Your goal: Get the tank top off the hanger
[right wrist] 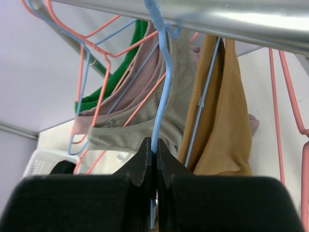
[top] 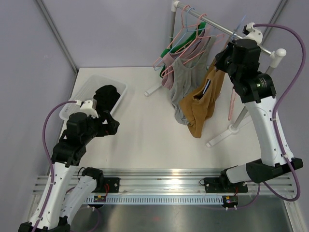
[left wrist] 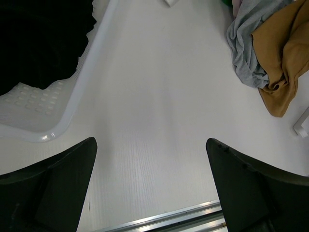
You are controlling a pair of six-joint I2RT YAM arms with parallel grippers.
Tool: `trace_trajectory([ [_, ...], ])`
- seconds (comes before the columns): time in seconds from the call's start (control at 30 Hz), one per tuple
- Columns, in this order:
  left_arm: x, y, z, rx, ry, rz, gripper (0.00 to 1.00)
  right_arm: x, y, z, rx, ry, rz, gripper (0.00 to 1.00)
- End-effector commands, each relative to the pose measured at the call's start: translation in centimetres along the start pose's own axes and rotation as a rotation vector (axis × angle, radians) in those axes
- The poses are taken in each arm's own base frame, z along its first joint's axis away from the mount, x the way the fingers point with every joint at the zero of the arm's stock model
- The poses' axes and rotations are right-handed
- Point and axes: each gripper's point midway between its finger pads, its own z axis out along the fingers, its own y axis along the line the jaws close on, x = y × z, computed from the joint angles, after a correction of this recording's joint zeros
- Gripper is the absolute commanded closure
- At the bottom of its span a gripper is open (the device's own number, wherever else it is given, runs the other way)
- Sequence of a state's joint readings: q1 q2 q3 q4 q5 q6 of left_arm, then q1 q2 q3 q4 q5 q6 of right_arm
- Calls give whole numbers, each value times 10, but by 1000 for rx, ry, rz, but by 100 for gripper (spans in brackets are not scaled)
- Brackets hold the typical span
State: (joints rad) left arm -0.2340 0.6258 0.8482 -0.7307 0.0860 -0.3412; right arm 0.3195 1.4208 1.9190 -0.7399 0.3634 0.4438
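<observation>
The mustard tank top (top: 205, 99) hangs from the blue hanger (right wrist: 162, 92) on the rail (top: 219, 25) at the far right of the desk (top: 145, 140). Its lower end is bunched and sags toward the desk, pressed against the grey top (top: 186, 79) beside it. I take it to be the garment meant, since its hanger is the one in hand.

It looks like thin knit cloth — light, limp, with no stiffness of its own. It will likely fold and drag rather than slip off in one piece, and its straps may catch on the hanger's shoulders. The best hold is probably a strap or the neckline close to the wire. Failing that, a bunch of the low hem could be drawn down and sideways while the hanger is kept steady. The hanger is thin wire, likely springy and free to swing on the rail. Pink hangers (right wrist: 273, 96) crowd it on both sides, so a hard tug could tangle them.

The right fingers (right wrist: 144, 164) are pressed together on the blue wire a little below the hook, in front of the hanging tops. The left fingers (left wrist: 53, 188) are spread wide and hold nothing. They hover over bare desk well apart from the rack, just beside the white basket (top: 82, 94) that holds a black cloth (top: 107, 94).
</observation>
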Motion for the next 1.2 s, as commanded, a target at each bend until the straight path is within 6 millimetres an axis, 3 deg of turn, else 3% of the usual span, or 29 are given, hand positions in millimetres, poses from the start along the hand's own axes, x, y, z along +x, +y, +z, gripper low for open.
trace_trajectory([
  [0.0,-13,-6,-2,23,-59,-3,1,-34,23,-38,-142,-63,69,100],
  [0.13,-13,-4,-2,11,-65,-6,1,-22,30,-58,-223,0,81,100],
  [0.43,-16,-1,-6,-7,-88,-12,1,6,23,-117,-370,49,90,100],
  [0.7,-27,-11,-9,38,-99,10,1,57,36,-206,-727,251,-73,100],
  [0.8,-41,-33,-17,137,-121,19,1,77,37,-236,-853,335,-124,100],
  [0.9,-63,-72,-31,316,-174,38,1,93,39,-268,-1005,400,-176,100],
  [0.93,-73,-96,-40,435,-199,60,1,96,38,-274,-1043,399,-207,100],
  [1.0,-75,-125,-43,560,-171,69,1,100,37,-291,-1108,403,-218,100],
  [1.07,-91,-152,-53,643,-204,73,1,102,38,-298,-1146,394,-216,100],
  [1.1,-83,-173,-51,697,-163,88,1,105,39,-304,-1188,409,-210,100],
  [1.17,-97,-194,-56,712,-215,99,1,112,41,-303,-1222,441,-195,100],
])
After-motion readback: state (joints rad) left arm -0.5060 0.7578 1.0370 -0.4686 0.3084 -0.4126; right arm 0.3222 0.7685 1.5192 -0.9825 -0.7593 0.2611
